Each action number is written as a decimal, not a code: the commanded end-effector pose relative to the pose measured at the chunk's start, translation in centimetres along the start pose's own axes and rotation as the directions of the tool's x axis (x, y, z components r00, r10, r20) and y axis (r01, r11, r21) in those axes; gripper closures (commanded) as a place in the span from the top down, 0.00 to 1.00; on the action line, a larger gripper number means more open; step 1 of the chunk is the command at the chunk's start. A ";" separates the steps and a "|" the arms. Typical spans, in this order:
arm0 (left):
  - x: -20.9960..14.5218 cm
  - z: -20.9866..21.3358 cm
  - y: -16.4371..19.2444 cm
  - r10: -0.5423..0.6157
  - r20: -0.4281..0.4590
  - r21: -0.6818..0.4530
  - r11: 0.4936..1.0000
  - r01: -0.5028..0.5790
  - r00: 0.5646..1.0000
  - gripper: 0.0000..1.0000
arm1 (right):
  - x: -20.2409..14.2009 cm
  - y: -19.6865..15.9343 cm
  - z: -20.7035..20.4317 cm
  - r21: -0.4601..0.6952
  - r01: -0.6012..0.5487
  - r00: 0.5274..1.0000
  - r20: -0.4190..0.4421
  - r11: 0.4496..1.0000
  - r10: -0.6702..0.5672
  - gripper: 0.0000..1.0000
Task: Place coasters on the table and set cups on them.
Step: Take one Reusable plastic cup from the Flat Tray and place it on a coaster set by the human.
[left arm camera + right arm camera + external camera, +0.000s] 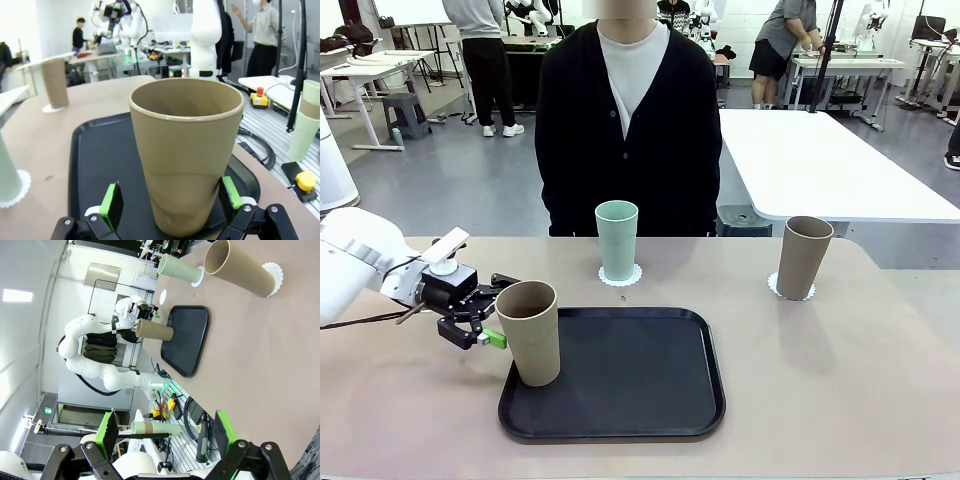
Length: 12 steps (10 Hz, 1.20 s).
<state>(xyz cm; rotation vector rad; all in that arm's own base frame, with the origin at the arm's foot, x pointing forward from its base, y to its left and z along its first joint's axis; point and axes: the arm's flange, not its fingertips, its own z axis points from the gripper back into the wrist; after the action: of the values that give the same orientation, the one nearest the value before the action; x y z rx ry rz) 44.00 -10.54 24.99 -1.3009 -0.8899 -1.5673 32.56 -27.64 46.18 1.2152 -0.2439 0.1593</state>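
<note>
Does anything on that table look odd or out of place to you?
Nothing is spilled or tipped. The green cup and one brown cup stand on white coasters; the other brown cup stands on the black tray's corner, between the left pincer's open fingers.

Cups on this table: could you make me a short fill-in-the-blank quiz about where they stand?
1. The mint green cup stands on a white ____.
2. The tan cup between the open left gripper's fingers stands on the black ____.
3. The number of cups standing on coasters is ____.
4. The open right gripper holds ____.

Missing words: coaster; tray; two; nothing
</note>
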 end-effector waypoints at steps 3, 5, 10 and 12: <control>-0.1 -1.1 0.8 0.042 0.001 -0.052 0.998 -0.042 0.999 1.00 | -0.2 0.1 0.1 -0.007 0.000 1.000 -0.010 1.000 0.000 1.00; -0.5 -2.0 0.6 0.052 -0.001 -0.088 0.995 -0.052 0.999 1.00 | -0.2 0.1 0.1 -0.007 0.000 1.000 -0.010 1.000 0.000 1.00; -1.9 -3.3 0.2 0.076 0.000 -0.165 0.984 -0.075 0.997 1.00 | -0.2 0.1 0.1 -0.007 0.000 1.000 -0.010 1.000 0.000 1.00; -2.2 -4.1 0.2 0.057 0.009 -0.189 0.980 -0.054 0.998 1.00 | -0.2 0.1 0.1 -0.007 0.000 1.000 -0.010 1.000 0.000 1.00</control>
<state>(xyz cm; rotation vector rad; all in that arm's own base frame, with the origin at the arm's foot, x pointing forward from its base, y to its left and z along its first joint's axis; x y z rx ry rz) 42.64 -13.54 22.08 -1.4343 -0.7338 -1.5980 32.56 -27.64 46.18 1.2152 -0.2439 0.1593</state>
